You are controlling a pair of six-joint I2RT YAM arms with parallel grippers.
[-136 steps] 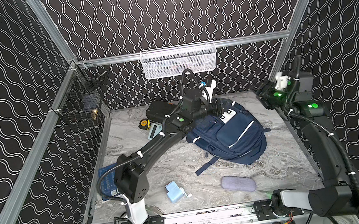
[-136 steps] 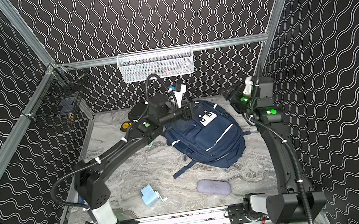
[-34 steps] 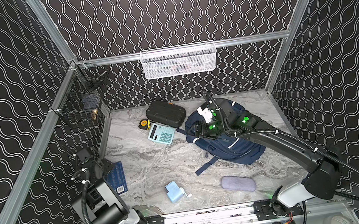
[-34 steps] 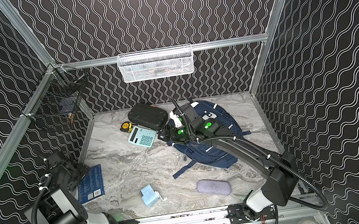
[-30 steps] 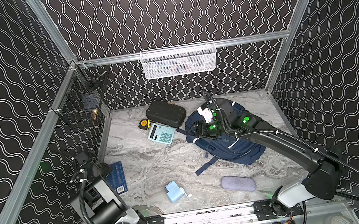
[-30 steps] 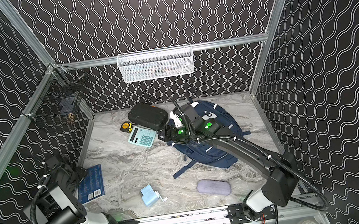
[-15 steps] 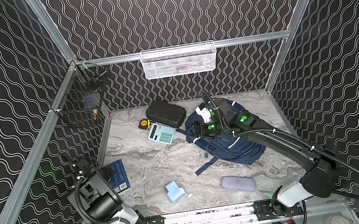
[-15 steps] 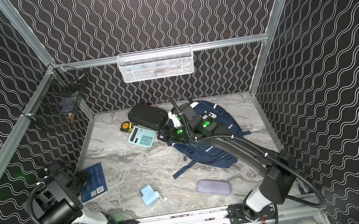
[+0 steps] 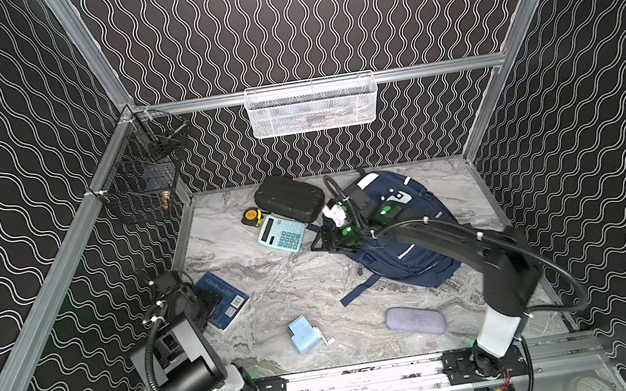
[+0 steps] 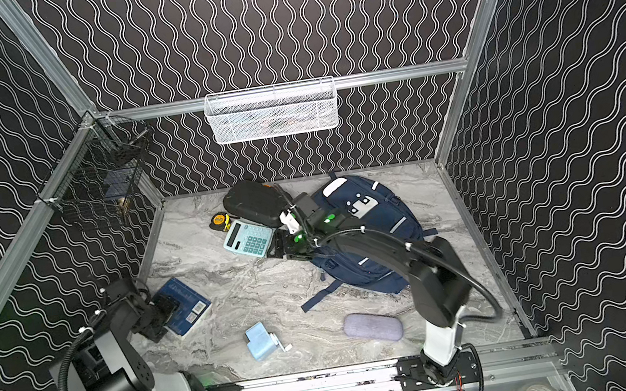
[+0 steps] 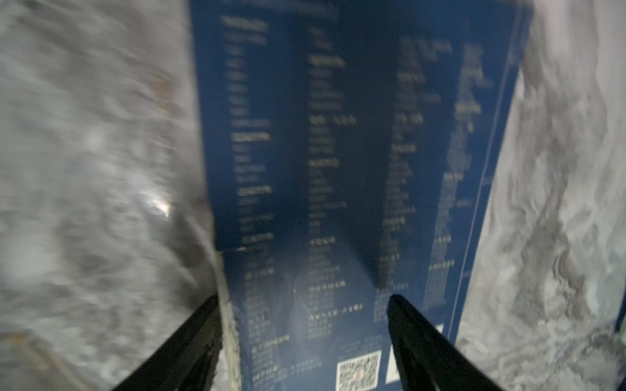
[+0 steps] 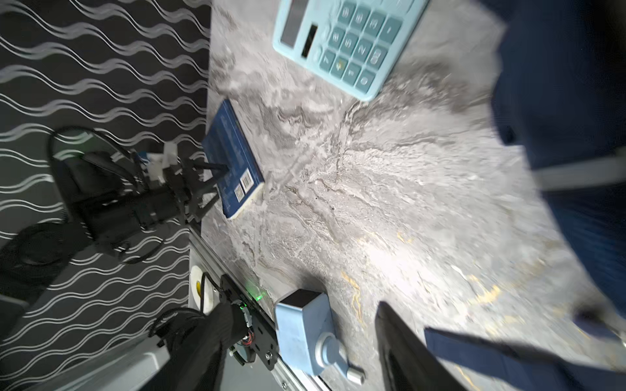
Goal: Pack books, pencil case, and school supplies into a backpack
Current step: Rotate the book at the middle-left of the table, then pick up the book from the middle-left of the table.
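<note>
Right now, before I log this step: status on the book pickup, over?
Left gripper open, astride edge of blue book. Right gripper beside backpack, grip unclear. Nothing else on the book.

Two arms of matte black jointed segments are seen: the left arm (image 9: 183, 350) and the right arm (image 9: 498, 261); each lowest link is white. Small green lights (image 9: 387, 208) are lit near the right wrist. Black ribbed cable hoses (image 9: 151, 368) are fastened with white ties (image 9: 152, 320). Black tapered fingers (image 11: 423, 345) are carried by the left gripper (image 11: 303, 299).

Navy striped backpack (image 9: 419, 269) flat, mint calculator (image 9: 282, 234) beside it; blue book (image 9: 226, 302), sharpener (image 9: 302, 334), lavender case (image 9: 415, 321) apart
</note>
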